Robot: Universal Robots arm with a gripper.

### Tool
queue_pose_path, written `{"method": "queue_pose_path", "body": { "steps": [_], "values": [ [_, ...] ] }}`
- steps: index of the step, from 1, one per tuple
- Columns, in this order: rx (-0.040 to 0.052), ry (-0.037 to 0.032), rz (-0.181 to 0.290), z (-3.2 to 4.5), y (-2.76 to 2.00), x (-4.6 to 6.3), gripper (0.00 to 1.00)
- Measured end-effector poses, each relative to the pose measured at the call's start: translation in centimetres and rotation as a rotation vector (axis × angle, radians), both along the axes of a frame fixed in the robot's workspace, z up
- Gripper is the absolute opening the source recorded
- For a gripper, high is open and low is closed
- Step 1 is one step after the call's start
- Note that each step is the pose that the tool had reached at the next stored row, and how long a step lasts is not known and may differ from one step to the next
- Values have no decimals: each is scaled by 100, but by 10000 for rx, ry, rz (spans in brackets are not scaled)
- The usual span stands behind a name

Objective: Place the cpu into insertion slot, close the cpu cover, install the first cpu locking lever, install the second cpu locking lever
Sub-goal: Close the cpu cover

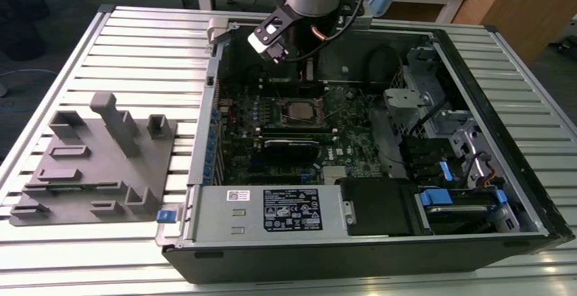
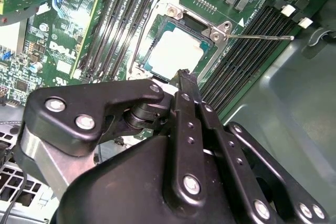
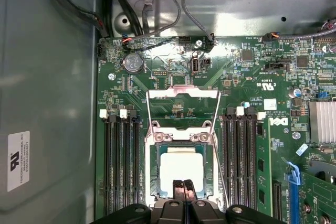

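Observation:
The cpu (image 3: 181, 167) lies flat in the insertion slot (image 3: 157, 153), its pale metal top showing in both wrist views (image 2: 176, 52). In the first wrist view the cpu cover (image 3: 182, 94) appears swung up off the slot, with green board showing through its window. Thin wire locking levers (image 3: 218, 129) run along its sides, and one lever (image 2: 257, 37) sticks out sideways, unlatched. My gripper (image 3: 184, 188) is shut with nothing between its fingers, and its tips hang over the cpu's edge. In the exterior view the gripper (image 1: 275, 53) hovers above the slot (image 1: 298, 110).
Black memory slots (image 3: 121, 166) flank the socket on both sides. The case holds a power supply (image 1: 270, 211) at the front and a drive cage (image 1: 450, 134) on the exterior view's right. A grey fixture block (image 1: 94, 161) stands on the slatted table at the left.

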State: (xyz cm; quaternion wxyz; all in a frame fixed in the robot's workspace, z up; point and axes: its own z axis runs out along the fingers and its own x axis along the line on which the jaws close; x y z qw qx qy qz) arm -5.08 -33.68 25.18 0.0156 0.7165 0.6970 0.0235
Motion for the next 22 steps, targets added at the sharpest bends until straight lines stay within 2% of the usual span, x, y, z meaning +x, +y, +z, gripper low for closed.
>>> {"method": "queue_pose_path", "body": {
  "steps": [18, 22],
  "values": [
    [-3, 2, 0, 13, 0, 0, 11],
    [-4, 2, 0, 35, 0, 0, 11]
  ]
}}
